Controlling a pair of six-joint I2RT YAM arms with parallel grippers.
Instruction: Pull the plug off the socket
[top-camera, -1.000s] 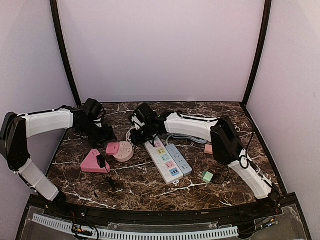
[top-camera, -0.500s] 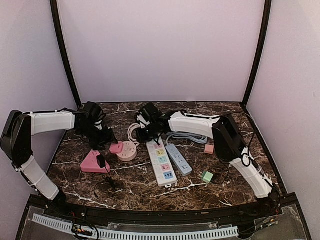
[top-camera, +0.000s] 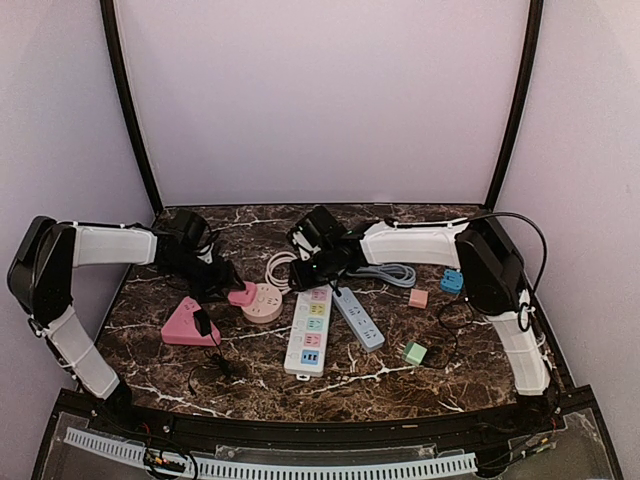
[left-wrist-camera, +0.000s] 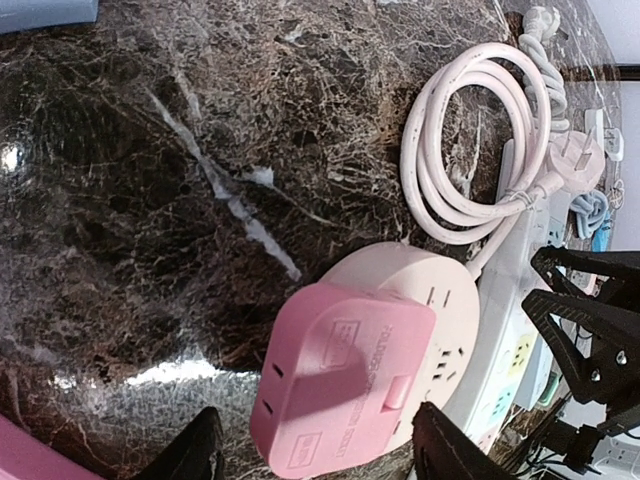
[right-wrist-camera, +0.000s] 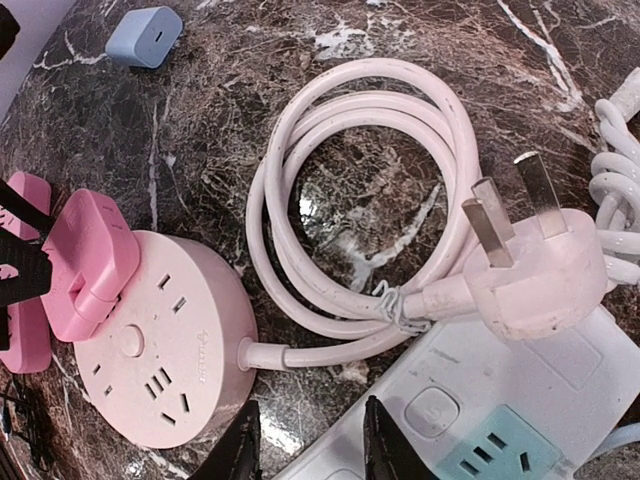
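Straddling the pink plug (left-wrist-camera: 345, 385), the left claw (left-wrist-camera: 318, 435) is open, not yet pinching. The plug sits in the round socket (left-wrist-camera: 440, 300), left of the surface's middle. It looks like hard, light, smooth plastic, best gripped by its flat sides. The right claw (right-wrist-camera: 305, 445) is open.

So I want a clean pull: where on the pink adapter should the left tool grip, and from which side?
Grip the pink adapter across its flat side walls, on the end overhanging the round socket. Probably come from the socket's left, where the left tool flanks it; the coiled cord crowds the other side.
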